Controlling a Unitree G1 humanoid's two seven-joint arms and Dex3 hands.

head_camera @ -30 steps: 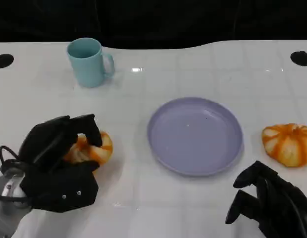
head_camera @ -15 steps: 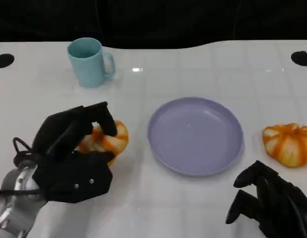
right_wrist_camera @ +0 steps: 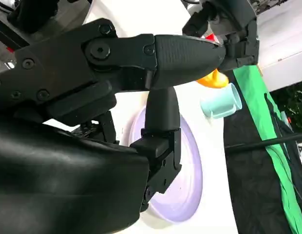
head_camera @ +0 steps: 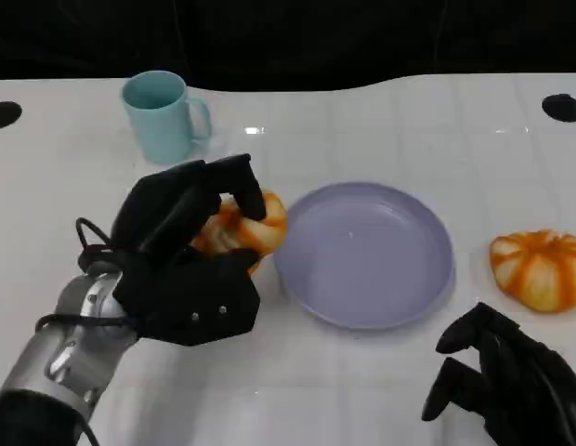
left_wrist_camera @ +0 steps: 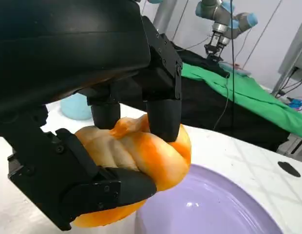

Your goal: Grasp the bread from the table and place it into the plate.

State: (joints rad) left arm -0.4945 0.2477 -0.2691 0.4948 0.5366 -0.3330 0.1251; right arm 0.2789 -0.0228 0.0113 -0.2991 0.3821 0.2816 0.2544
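Observation:
My left hand (head_camera: 190, 255) grips an orange-and-cream bread roll (head_camera: 242, 228), held just left of the lilac plate (head_camera: 367, 253). In the left wrist view black fingers (left_wrist_camera: 163, 114) wrap over the bread (left_wrist_camera: 146, 156), which hangs at the plate's rim (left_wrist_camera: 199, 214). A second bread roll (head_camera: 537, 269) lies on the table right of the plate. Near the front right edge my right hand (head_camera: 506, 386) sits with its fingers curled in and nothing in them; its fingers (right_wrist_camera: 160, 53) cross the right wrist view above the plate (right_wrist_camera: 187, 185).
A light blue mug (head_camera: 161, 116) stands at the back left of the white table (head_camera: 362, 130), also seen as the mug (right_wrist_camera: 220, 101). Black round holes (head_camera: 560, 107) mark the table's far corners. A dark backdrop lies behind the table.
My left hand has carried the bread up and to the right, from the table's left side to the plate's left rim. The right hand has stayed still.

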